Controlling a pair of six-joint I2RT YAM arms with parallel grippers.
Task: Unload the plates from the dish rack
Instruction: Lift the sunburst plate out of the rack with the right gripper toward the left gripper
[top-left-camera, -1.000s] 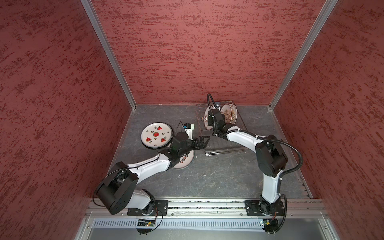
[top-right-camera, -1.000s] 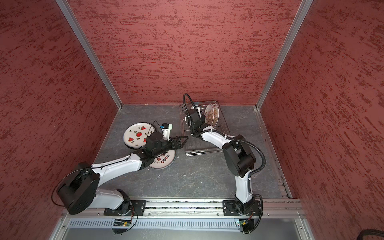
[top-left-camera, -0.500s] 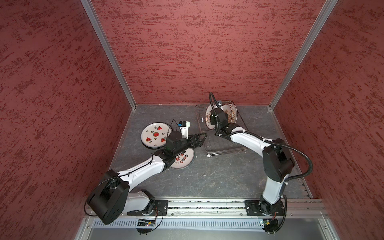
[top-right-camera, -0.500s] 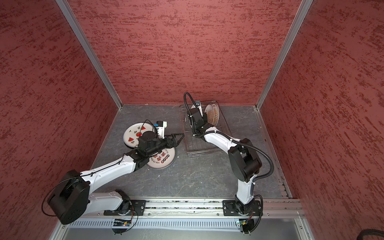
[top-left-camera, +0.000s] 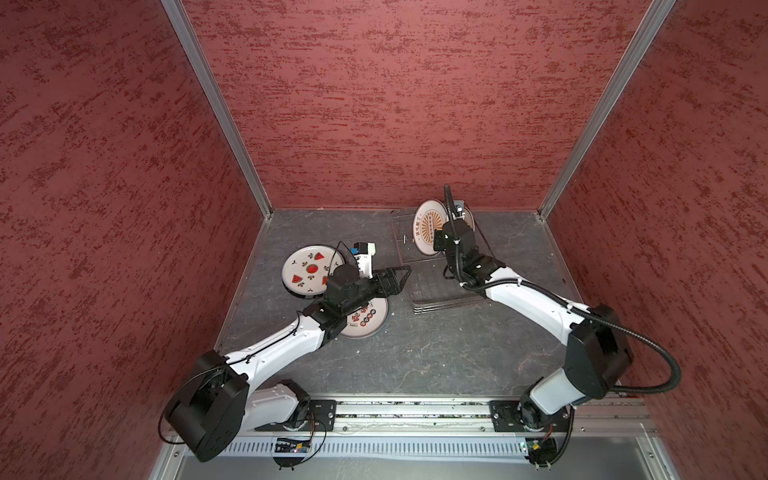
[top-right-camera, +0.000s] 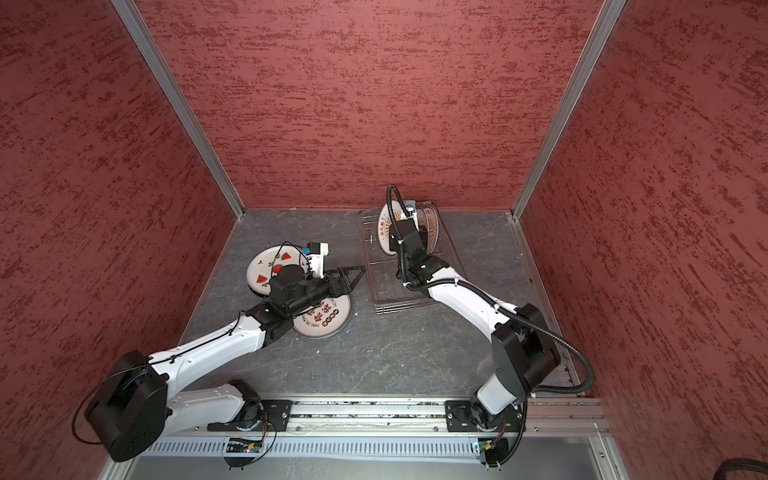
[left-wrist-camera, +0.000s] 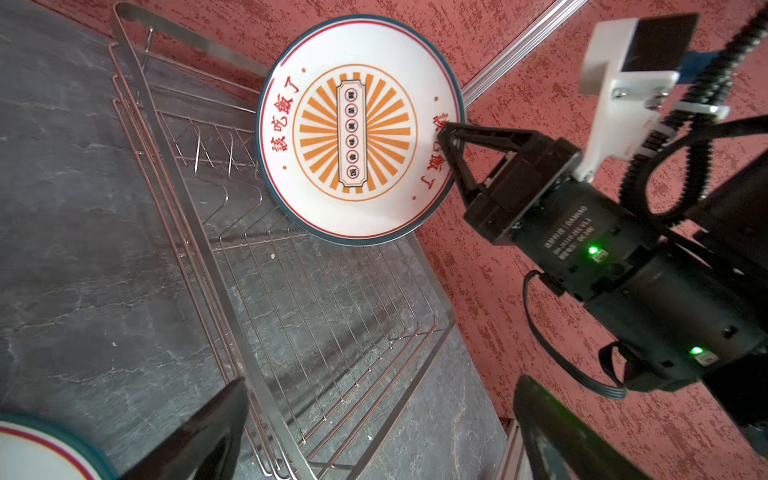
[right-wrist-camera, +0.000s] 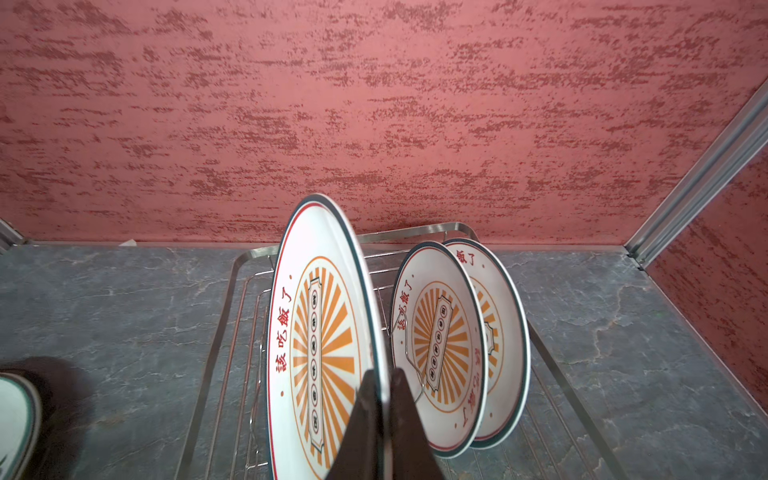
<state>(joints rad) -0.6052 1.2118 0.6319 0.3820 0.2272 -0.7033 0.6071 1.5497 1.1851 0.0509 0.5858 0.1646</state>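
Beneath me spreads a grey marbled tabletop (top-left-camera: 415, 353), red textured walls (top-left-camera: 395, 104) at 9, 12 and 3 o'clock, metal corner posts (top-left-camera: 216, 104) at 11 and 1, a white crumb (top-left-camera: 357, 352) at 7.

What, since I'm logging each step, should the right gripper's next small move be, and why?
Probably lift the sunburst plate clear of the dish rack: the right gripper is shut on its rim, and the plate stands upright over the rack wires.

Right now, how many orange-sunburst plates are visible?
3. One white orange-sunburst plate clamped at its rim in the right pincer; two more upright in the silver wire dish rack. Others may be hidden.
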